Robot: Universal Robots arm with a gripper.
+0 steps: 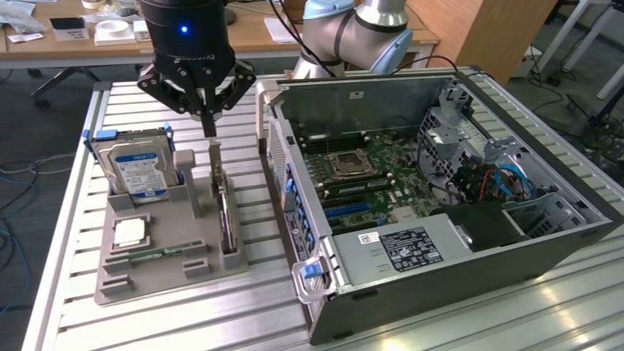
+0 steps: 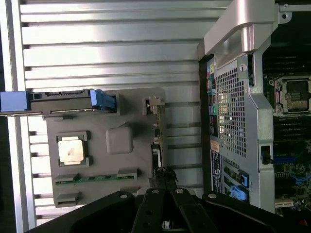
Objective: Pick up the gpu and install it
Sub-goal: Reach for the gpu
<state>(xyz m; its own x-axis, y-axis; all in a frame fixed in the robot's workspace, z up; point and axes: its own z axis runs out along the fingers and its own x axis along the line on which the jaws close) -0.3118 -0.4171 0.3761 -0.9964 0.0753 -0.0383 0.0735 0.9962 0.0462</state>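
The gpu (image 1: 226, 219) stands on its long edge in a slot of the grey holder (image 1: 166, 276), with its silver bracket end uppermost toward the back. In the wrist view the gpu (image 2: 156, 150) appears edge-on as a thin dark strip. My gripper (image 1: 207, 131) hangs straight down over the card's front part, fingers drawn together to a point well above it. The wrist view has the gripper (image 2: 165, 177) closed over the card's near end. The tips do not touch the card.
The holder also carries a blue-labelled hard drive (image 1: 137, 172), a processor chip (image 1: 130, 232) and a green memory stick (image 1: 161, 254). The open computer case (image 1: 487, 285) lies to the exterior view's right, its motherboard (image 1: 370, 175) exposed. The table is slatted metal.
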